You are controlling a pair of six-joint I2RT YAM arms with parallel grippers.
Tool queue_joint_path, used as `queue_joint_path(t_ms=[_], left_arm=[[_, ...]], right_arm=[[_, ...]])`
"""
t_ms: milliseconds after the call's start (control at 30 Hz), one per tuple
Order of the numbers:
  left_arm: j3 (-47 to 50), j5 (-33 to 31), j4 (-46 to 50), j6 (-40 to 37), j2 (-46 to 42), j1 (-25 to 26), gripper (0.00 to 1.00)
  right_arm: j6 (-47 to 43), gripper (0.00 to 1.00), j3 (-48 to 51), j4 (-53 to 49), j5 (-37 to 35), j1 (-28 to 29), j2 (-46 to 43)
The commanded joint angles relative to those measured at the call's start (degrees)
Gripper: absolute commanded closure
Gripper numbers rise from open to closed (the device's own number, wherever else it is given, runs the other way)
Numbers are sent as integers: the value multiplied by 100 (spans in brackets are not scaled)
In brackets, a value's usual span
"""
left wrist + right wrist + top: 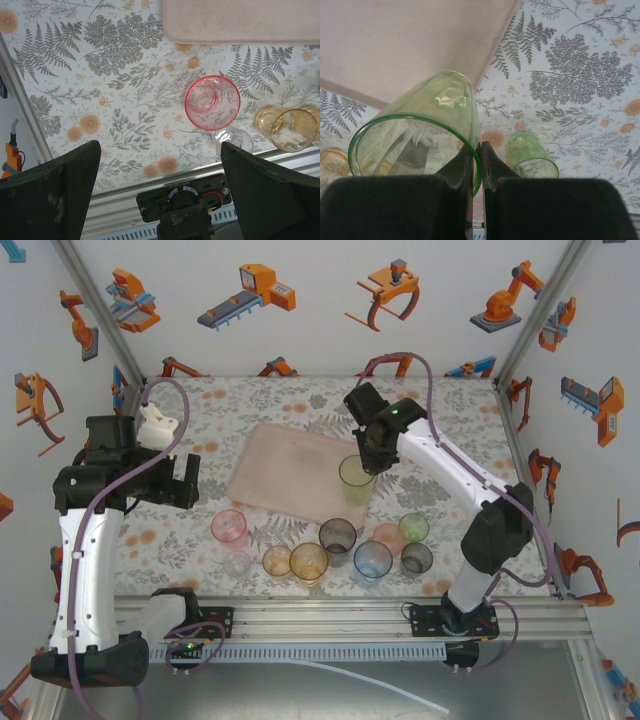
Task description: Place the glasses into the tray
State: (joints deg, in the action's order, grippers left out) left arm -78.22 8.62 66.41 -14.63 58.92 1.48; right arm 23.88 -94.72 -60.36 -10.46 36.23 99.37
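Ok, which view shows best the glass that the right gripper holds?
The right wrist view: the green glass is close and large, and the right gripper visibly clamps its rim wall. The top view shows it small, from above, at the tray's right edge.

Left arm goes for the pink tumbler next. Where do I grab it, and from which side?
I'd pinch the rim from above, one finger inside, on its far-left side. The pink tumbler stands upright, mouth open; a clear glass crowds its near side and amber ones its right.
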Motion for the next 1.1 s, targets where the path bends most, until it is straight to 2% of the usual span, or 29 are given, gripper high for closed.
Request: queue_joint_path(t_ms=[0, 567, 967, 1067], left_arm=[[-115, 130, -48, 105, -13, 15, 3], [-1, 191, -49, 109, -64, 19, 3], [64, 180, -49, 110, -125, 15, 3], [56, 170, -43, 108, -132, 19, 3]], right_arm=[[304, 100, 1, 227, -202, 122, 95], [757, 100, 997, 708, -229, 289, -171], [801, 100, 1122, 737, -248, 288, -184], [804, 96, 1118, 741, -281, 288, -176]])
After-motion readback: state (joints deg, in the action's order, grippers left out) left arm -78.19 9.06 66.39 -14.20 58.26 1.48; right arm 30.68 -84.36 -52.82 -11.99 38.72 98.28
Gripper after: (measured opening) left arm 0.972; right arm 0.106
